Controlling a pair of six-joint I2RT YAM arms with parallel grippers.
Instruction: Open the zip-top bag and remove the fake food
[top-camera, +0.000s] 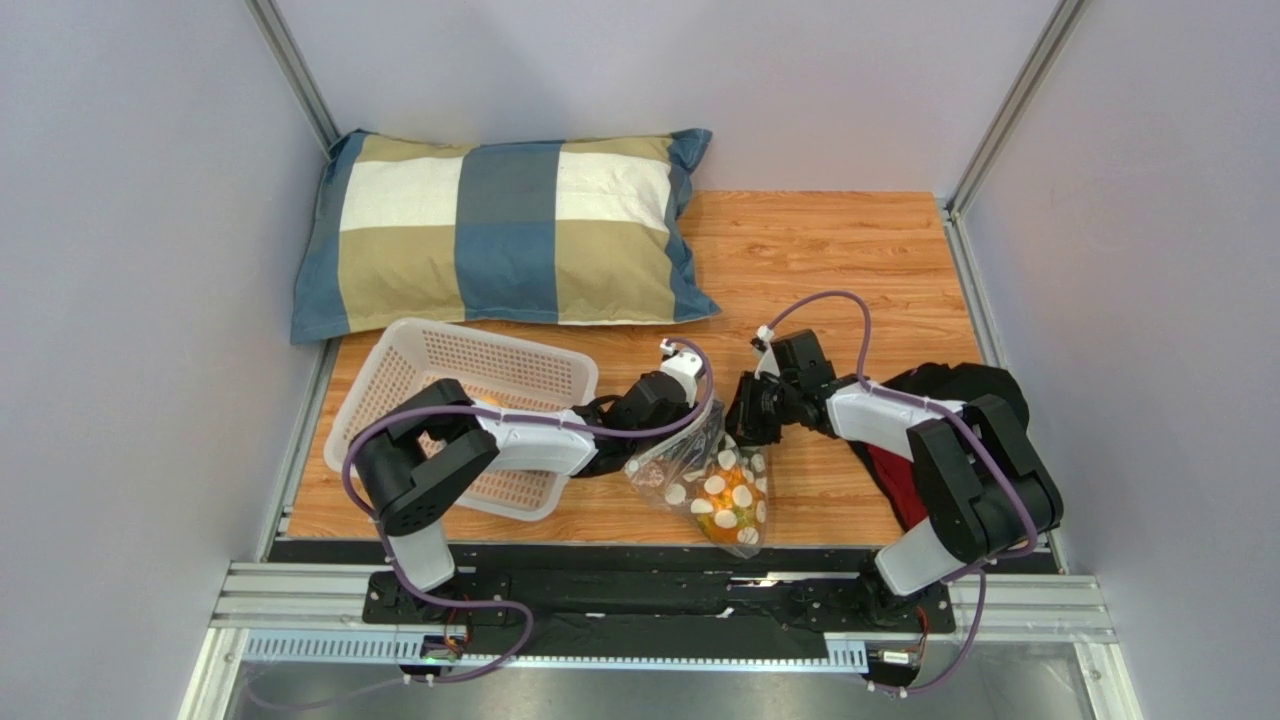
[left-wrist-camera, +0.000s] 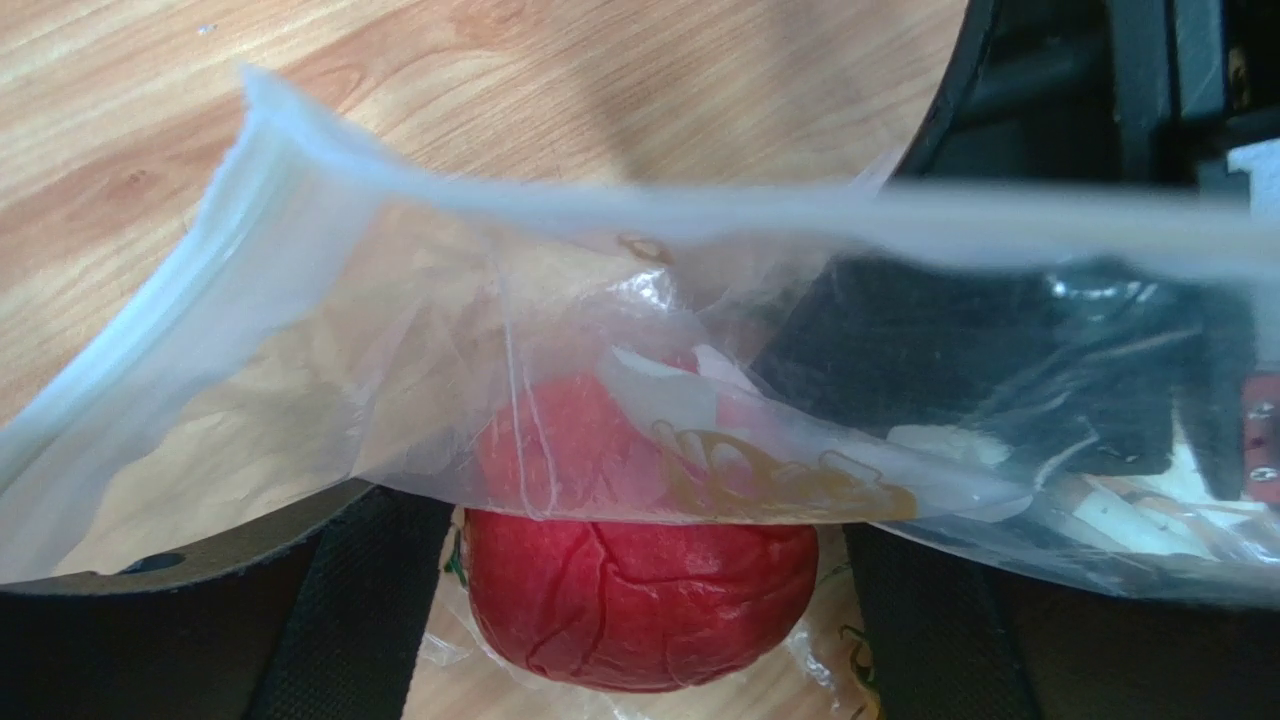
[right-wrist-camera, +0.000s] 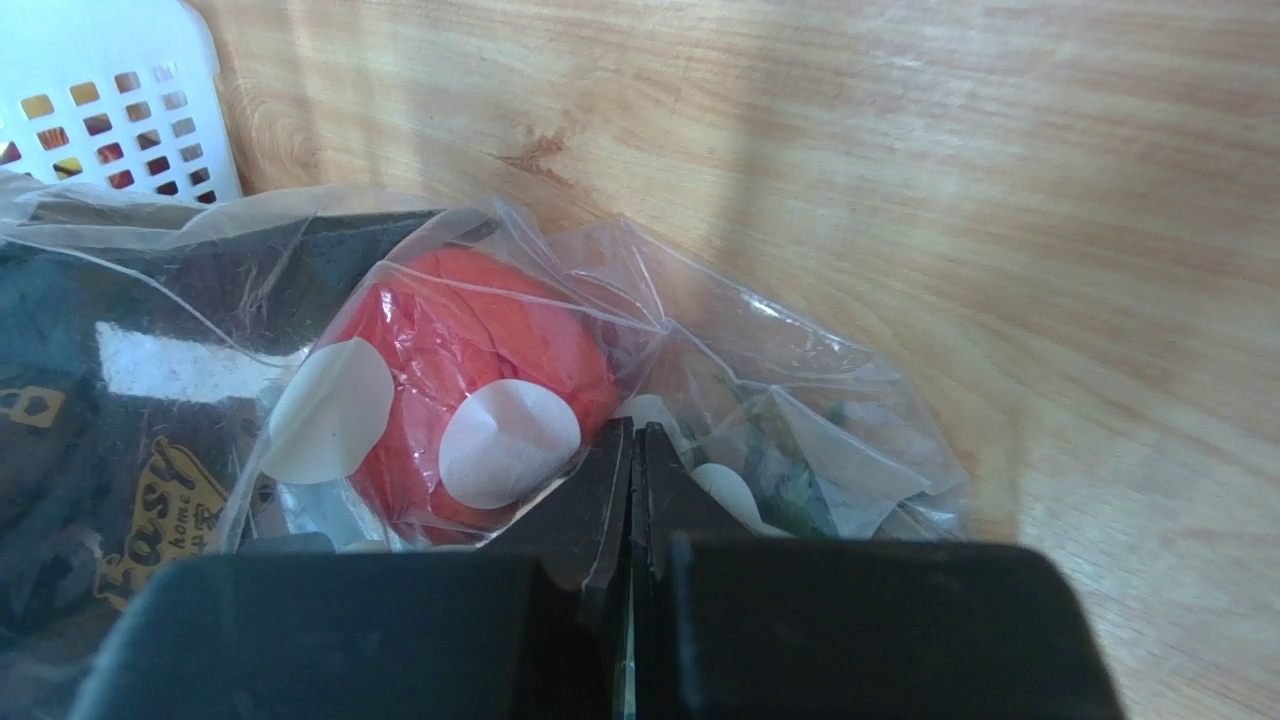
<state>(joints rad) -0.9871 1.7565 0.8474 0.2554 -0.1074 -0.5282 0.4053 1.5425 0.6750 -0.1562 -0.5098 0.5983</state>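
Where the overhead view looks: the bag lies on the wooden surface near its front edge, with toy food inside. The left pincer and right pincer meet at its upper end, and a basket sits just beside.
Left wrist view: the zip strip stretches across. The fingers stand apart, flanking a red piece under film.
Right wrist view: the jaws are pressed together, seemingly on a fold of film beside the red piece.
Step in hand: taking food out of the open bag; some pieces are already out.
Next move: by my judgement, the left pincer must draw the red piece out without dragging the bag.
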